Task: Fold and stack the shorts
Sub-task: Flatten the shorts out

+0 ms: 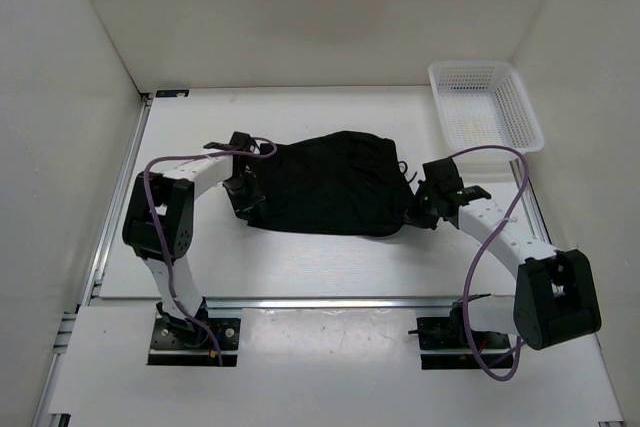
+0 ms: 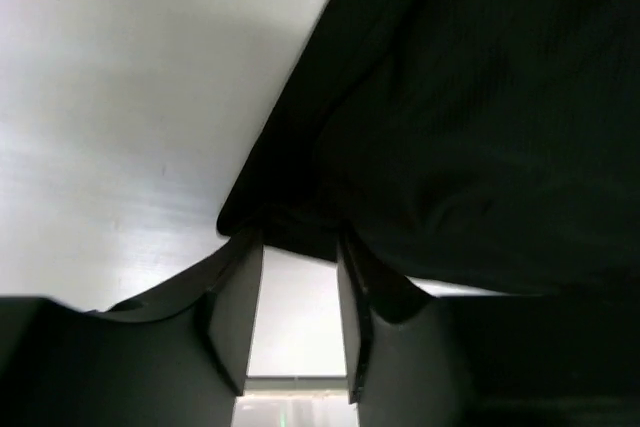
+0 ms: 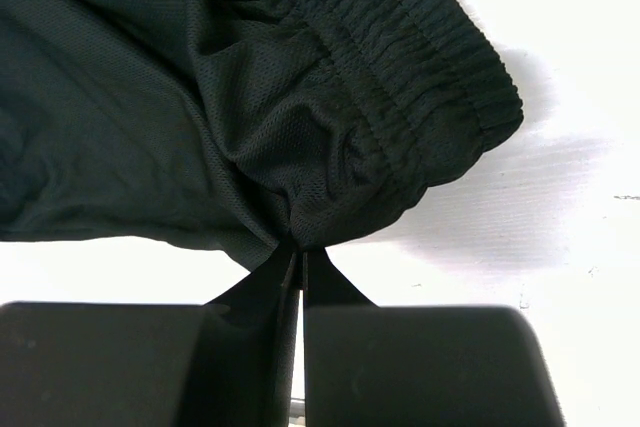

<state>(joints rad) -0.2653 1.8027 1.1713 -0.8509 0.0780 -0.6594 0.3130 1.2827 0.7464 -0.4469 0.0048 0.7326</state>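
Observation:
The black shorts [image 1: 330, 182] lie bunched on the white table between my two grippers. My left gripper [image 1: 243, 190] is at their left edge. In the left wrist view its fingers [image 2: 300, 242] stand apart with the table showing between them, and a corner of the shorts [image 2: 480, 97] lies at the tips. My right gripper [image 1: 420, 205] is at the shorts' right end. In the right wrist view it [image 3: 302, 252] is shut on a pinch of mesh fabric [image 3: 200, 97] just below the elastic waistband [image 3: 420, 37]. The drawstring [image 1: 403, 169] pokes out at the right end.
A white mesh basket [image 1: 485, 107] stands at the back right of the table. White walls enclose the back and both sides. A metal rail [image 1: 330, 301] runs along the near edge by the arm bases.

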